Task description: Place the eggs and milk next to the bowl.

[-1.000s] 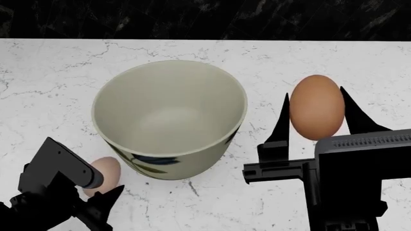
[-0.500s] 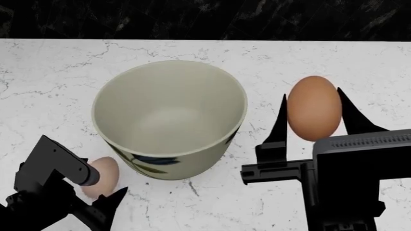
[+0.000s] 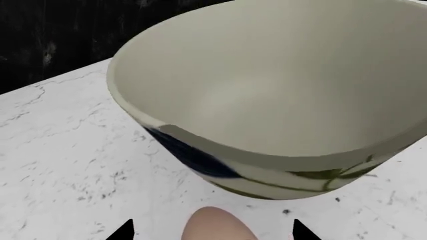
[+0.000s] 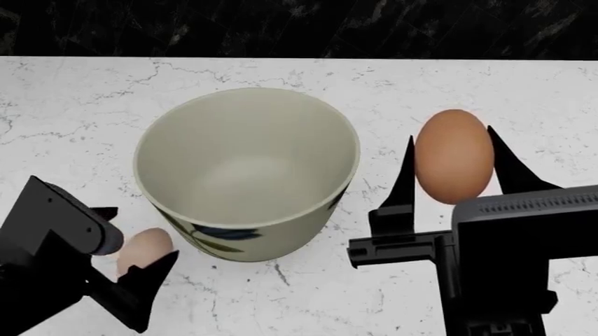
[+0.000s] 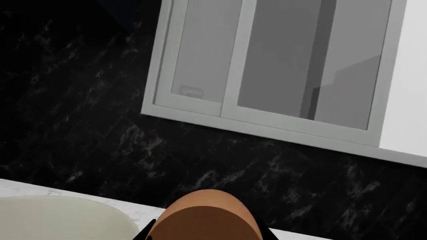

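Step in hand: both eggs being set by the bowl point(image 4: 245, 171), which sits mid table point(image 4: 75, 112). Right gripper point(image 4: 450, 168) grips the orange-brown egg point(image 4: 454, 155) btw its two prongs, to the bowl's right, near but apart from it; can't tell from head view whether egg is lifted or touching the marble. Right wrist view shows the egg's top w/ dark wall + a grey cabinet point(image 5: 287, 65) behind, so it prob. points level/upward. Left gripper point(image 4: 131, 269) has jaws spread, not clamped; pale egg point(image 4: 142, 252) lies btw them on the table just beside the bowl's base, looks placed already. Next, I judge: lower the brown egg gently, open, back off w/o nudging it. Milk not in view; needs fetching. No writing or labels readable, only leaf marks on the bowl
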